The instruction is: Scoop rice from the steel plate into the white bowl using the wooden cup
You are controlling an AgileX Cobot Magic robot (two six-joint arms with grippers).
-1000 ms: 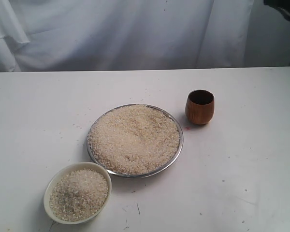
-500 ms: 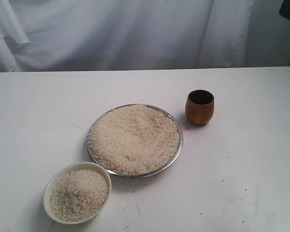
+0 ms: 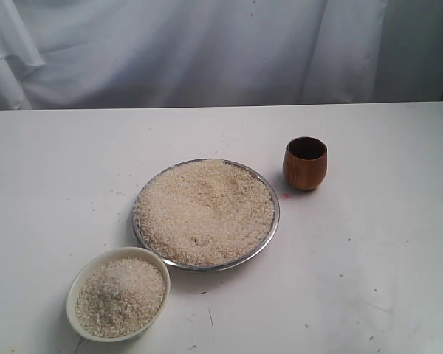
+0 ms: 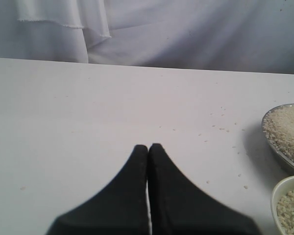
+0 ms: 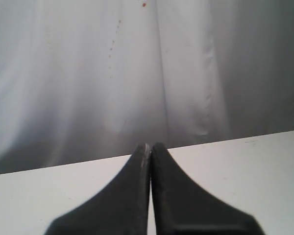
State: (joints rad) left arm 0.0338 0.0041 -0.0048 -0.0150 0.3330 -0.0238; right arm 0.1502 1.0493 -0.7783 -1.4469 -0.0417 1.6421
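A heap of rice (image 3: 205, 210) fills the steel plate (image 3: 276, 214) in the middle of the table. The white bowl (image 3: 76, 285), also holding rice, stands in front of the plate to its left. Upright and empty, the wooden cup (image 3: 305, 163) stands just behind the plate to its right. Neither arm shows in the exterior view. My left gripper (image 4: 148, 146) is shut with nothing in it, over bare table, with the steel plate's rim (image 4: 273, 147) and the white bowl's rim (image 4: 277, 191) off to one side. My right gripper (image 5: 150, 144) is shut and empty, facing the curtain.
A white curtain (image 3: 207, 51) hangs behind the table's far edge. Loose rice grains (image 4: 220, 128) lie scattered on the white tabletop (image 3: 369, 258) near the plate.
A dark part of the right arm at the exterior view's top right corner has withdrawn out of view. Plate, bowl and cup have not moved.
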